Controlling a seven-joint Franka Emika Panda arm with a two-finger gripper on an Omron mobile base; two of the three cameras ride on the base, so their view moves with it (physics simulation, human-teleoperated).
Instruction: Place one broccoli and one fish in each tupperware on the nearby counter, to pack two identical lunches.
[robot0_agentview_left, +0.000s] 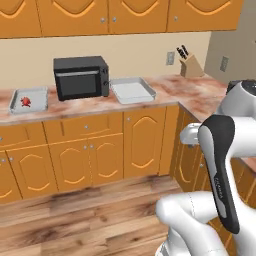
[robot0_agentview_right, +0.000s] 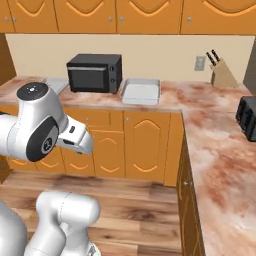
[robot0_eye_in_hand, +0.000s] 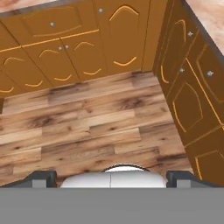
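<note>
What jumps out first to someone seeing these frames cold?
The black microwave on the pink-brown counter draws the eye, flanked by two grey trays: the left tray holds something small and red, the right tray looks bare. A knife block stands in the far corner, and the gripper hangs open over wooden floor.

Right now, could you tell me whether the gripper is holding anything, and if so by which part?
Nothing is held. The gripper is open, its fingertips standing wide apart over the bare wooden floor, with nothing between them.
</note>
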